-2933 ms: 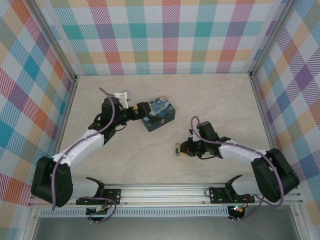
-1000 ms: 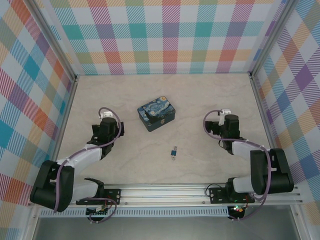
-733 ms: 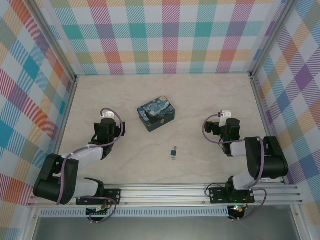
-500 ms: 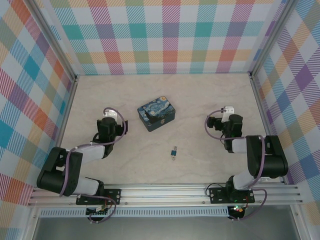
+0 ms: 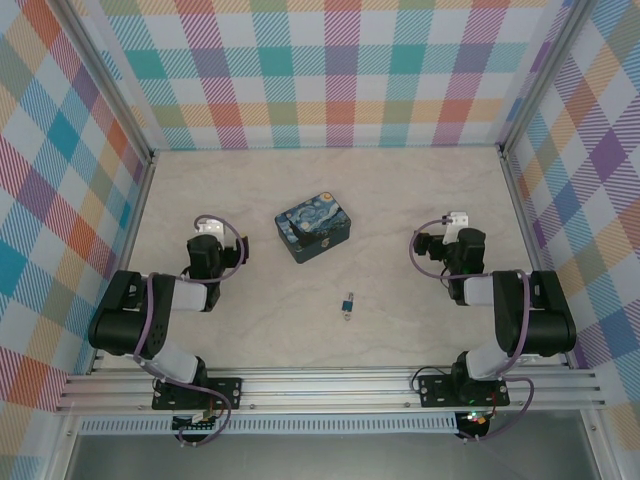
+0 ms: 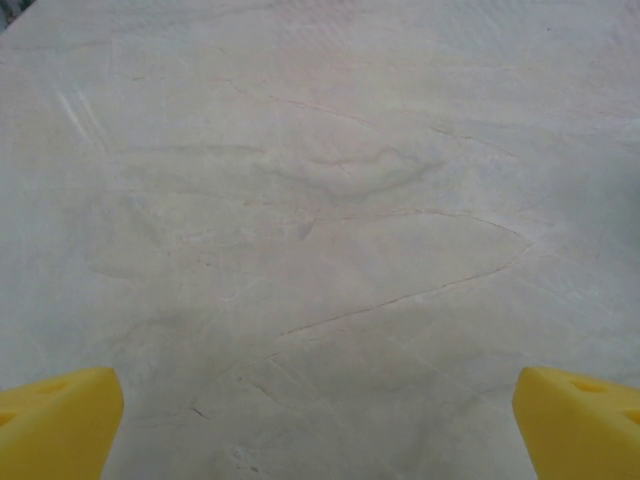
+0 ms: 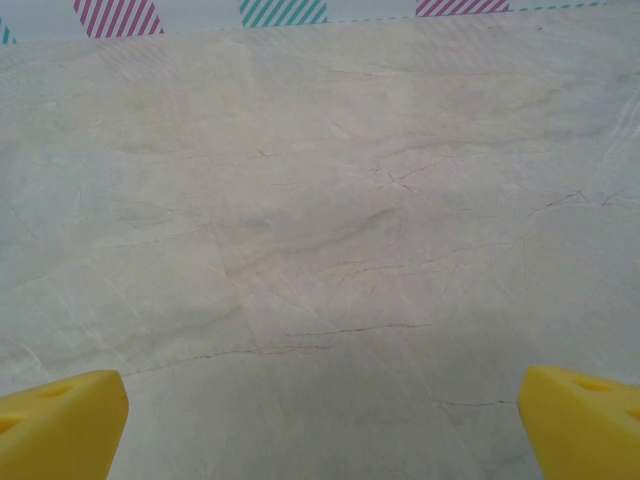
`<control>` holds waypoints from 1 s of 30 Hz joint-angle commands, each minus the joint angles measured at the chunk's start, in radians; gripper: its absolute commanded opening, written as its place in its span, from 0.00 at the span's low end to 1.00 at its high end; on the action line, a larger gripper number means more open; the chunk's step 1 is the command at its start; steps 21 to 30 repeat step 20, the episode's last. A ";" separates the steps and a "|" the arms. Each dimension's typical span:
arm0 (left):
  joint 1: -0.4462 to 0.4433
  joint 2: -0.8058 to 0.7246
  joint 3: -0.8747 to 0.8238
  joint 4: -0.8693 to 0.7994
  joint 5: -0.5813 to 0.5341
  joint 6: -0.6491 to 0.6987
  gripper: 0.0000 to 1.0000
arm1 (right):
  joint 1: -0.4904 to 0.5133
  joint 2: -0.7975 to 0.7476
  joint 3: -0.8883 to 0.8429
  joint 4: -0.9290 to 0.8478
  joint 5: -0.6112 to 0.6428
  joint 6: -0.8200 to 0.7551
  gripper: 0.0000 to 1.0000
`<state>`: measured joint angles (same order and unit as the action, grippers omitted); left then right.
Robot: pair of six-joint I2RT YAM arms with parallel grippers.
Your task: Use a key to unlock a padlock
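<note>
Folding back on themselves, the left arm [image 5: 150, 310] and right arm [image 5: 520, 310] sit low at the left and right of the top view, wrists tucked near their own elbows. The left fingers [image 6: 55, 425] show as yellow tips in the bottom corners of the wrist view, spread wide, with bare bench [image 6: 320, 230] between them. The right fingers [image 7: 60, 425] are spread just as wide and hold nothing.

The padlock [image 5: 348, 301] lies alone on the bench at lower centre, well apart from both arms. A thin pale sliver [image 5: 346, 314] at its lower end is too small to tell shackle from key. The painted tin [image 5: 314, 227] sits above it, nearer the left arm. Open bench surrounds the padlock, and checked walls [image 5: 340, 70] close the far edge and both sides.
</note>
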<state>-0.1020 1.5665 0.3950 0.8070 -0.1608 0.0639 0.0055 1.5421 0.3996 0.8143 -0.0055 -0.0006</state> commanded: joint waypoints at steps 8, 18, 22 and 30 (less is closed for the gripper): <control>0.027 0.000 0.014 0.027 0.032 -0.043 1.00 | -0.003 -0.006 0.010 0.020 -0.017 0.010 1.00; 0.028 0.001 0.013 0.027 0.032 -0.042 1.00 | -0.004 -0.005 0.012 0.016 -0.019 0.010 1.00; 0.028 0.001 0.014 0.027 0.033 -0.043 1.00 | -0.003 -0.005 0.011 0.019 -0.018 0.011 1.00; 0.028 0.001 0.014 0.027 0.033 -0.043 1.00 | -0.003 -0.005 0.011 0.019 -0.018 0.011 1.00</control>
